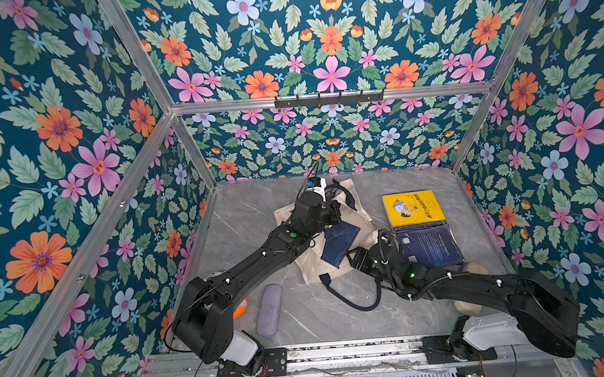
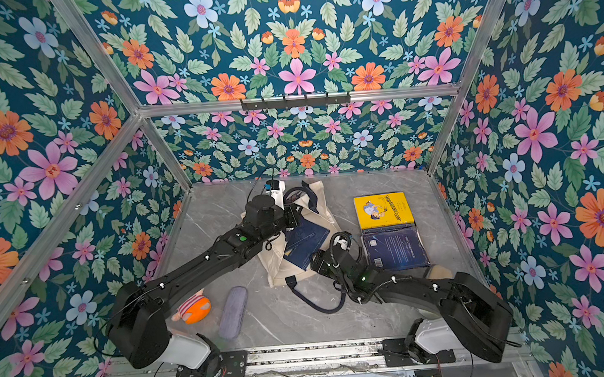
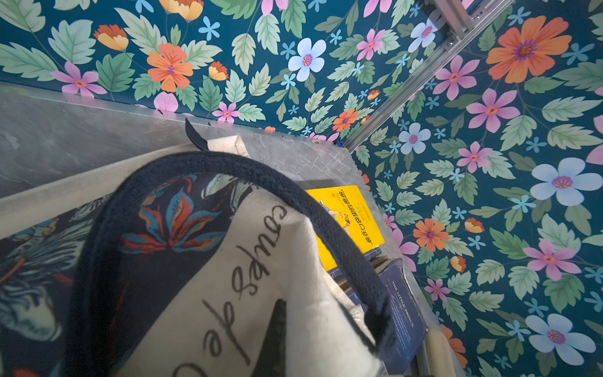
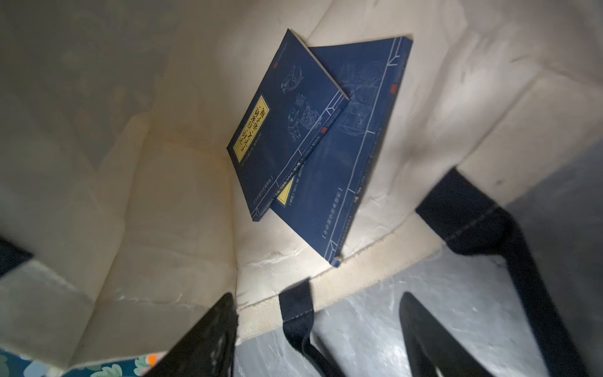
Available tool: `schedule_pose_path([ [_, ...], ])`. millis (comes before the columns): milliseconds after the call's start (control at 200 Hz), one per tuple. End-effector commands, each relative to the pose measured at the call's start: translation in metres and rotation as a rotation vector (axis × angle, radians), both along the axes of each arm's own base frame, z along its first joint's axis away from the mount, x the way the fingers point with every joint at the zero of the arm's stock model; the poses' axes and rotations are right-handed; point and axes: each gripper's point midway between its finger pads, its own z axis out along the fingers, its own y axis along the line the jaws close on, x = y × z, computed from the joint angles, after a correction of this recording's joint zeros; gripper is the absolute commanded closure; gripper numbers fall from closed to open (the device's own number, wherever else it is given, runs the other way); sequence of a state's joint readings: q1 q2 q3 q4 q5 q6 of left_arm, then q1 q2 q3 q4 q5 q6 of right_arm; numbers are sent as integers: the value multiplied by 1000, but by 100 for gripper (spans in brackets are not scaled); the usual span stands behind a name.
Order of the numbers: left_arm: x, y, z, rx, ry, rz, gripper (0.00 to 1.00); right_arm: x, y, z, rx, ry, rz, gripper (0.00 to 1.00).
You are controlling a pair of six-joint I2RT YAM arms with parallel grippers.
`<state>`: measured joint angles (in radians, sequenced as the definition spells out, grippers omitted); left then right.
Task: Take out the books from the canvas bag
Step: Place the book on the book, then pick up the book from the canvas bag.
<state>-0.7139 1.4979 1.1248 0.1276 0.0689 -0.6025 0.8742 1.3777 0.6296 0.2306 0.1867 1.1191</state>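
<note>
The cream canvas bag point(image 1: 311, 265) point(image 2: 273, 268) lies on its side mid-table, its mouth toward my right arm. My left gripper point(image 1: 335, 210) point(image 2: 293, 213) is shut on the bag's upper fabric point(image 3: 267, 248) and holds it up; one dark finger point(image 3: 277, 329) shows through a fold. Inside lie two navy books, the upper one point(image 4: 287, 124) overlapping the lower point(image 4: 342, 169), also seen through the mouth point(image 1: 340, 243). My right gripper point(image 4: 316, 326) point(image 1: 352, 257) is open at the mouth's rim, holding nothing. A yellow book point(image 1: 413, 208) point(image 3: 346, 215) and a navy book point(image 1: 430, 246) lie on the table to the right.
A grey-lilac pouch point(image 1: 269, 310) and an orange plush toy point(image 2: 192, 308) lie near the front left. A loose navy handle point(image 1: 355, 302) loops over the marble table point(image 1: 339, 325) before the bag. A beige object point(image 1: 475, 268) sits under my right arm. Flowered walls enclose the table.
</note>
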Motion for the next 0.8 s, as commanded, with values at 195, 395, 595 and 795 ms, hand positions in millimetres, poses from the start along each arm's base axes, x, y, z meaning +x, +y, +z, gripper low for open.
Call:
schedule_pose_path([
  [195, -3, -4, 23, -76, -54, -20, 100, 25, 28, -30, 94, 36, -42, 28],
  [395, -5, -4, 24, -86, -53, -25, 100, 41, 24, -65, 95, 77, -113, 33],
  [595, -7, -7, 24, -102, -49, -41, 100, 66, 20, -80, 111, 18, -152, 37],
  [795, -10, -11, 26, -114, -49, -61, 100, 84, 27, -91, 187, -20, -142, 43],
])
